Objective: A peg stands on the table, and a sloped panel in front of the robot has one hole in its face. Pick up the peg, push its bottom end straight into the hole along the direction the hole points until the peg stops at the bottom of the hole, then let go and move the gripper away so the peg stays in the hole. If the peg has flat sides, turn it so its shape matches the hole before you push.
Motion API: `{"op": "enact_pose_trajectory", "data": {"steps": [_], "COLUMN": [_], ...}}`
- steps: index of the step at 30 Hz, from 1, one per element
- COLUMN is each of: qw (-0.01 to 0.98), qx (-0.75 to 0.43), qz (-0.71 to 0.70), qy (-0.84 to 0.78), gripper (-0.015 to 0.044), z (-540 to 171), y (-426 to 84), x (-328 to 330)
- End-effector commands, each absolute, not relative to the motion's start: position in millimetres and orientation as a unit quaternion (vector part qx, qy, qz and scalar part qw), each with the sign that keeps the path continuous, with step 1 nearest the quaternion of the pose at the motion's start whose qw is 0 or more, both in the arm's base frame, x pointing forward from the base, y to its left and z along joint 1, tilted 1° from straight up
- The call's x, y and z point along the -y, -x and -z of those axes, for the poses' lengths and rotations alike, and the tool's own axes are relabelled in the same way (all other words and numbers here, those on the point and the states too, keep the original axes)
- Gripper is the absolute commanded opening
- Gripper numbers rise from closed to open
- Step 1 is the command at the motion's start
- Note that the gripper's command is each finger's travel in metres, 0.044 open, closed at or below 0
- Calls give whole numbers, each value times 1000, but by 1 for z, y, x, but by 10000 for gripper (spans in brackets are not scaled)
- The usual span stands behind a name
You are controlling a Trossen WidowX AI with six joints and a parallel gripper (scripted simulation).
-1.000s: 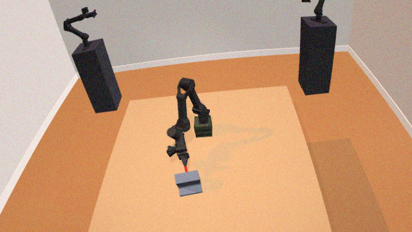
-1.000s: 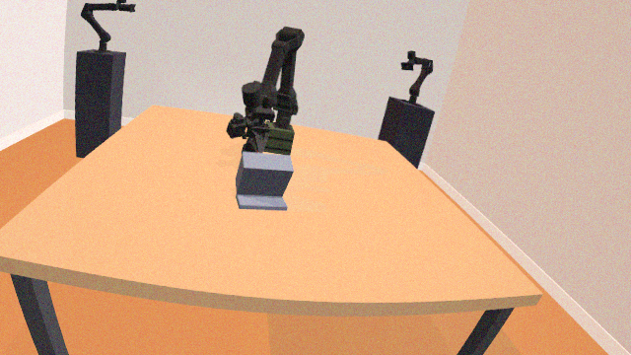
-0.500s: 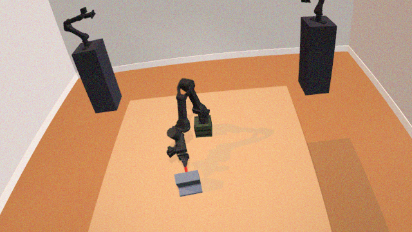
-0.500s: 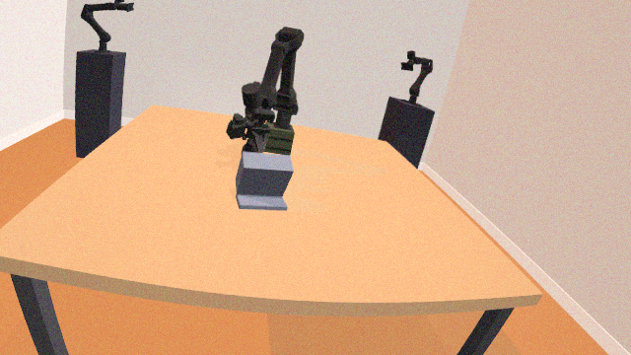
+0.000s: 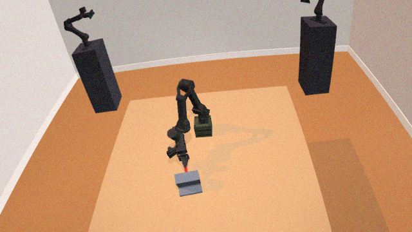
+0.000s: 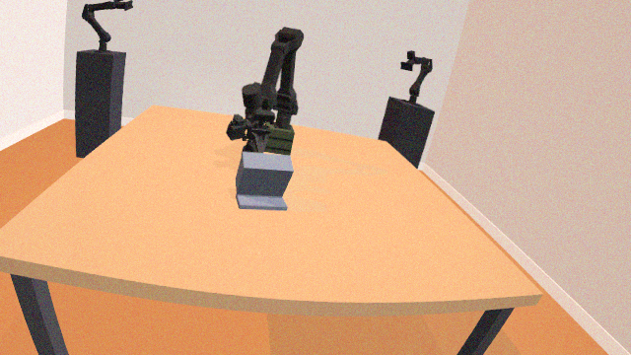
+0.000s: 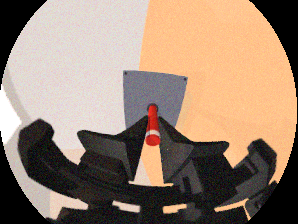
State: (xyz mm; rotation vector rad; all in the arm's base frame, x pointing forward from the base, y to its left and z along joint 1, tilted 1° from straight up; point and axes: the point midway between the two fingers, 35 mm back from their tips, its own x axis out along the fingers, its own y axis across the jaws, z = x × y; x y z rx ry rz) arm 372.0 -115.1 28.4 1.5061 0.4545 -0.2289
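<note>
The claw (image 5: 185, 165) (image 6: 254, 148) (image 7: 153, 119) is clamped on the red peg (image 5: 186, 169) (image 7: 153, 125), which reaches out ahead of the fingertips toward the sloped panel (image 5: 187, 177) (image 6: 266, 162) (image 7: 152, 90). In the wrist view the peg's far end meets the hole (image 7: 152, 106) in the panel's face; whether it is just at the mouth or already partly inside, I cannot tell. The peg looks round, so matching flat sides is probably no concern.

I judge the insertion to be in hand. The next move calls for a straight push along the hole's direction until the peg stops, then parting the fingers and backing off along the same line. A sideways drift could jam it.

Behind the claw, the arm (image 5: 182, 109) (image 6: 272, 74) rises to a high bend, then drops to its base on the tabletop (image 5: 145, 200) (image 6: 345, 237), its wrist section angled down toward the panel.
</note>
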Motion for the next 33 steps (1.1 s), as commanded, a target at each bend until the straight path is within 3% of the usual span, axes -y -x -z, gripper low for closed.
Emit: {"op": "enact_pose_trajectory", "data": {"steps": [1, 33], "qw": [701, 701], "qx": [-201, -201], "qz": [103, 103], "qy": [-676, -676], "gripper": [0, 0], "z": [-29, -22], "y": [-375, -385], "x": [116, 114]}}
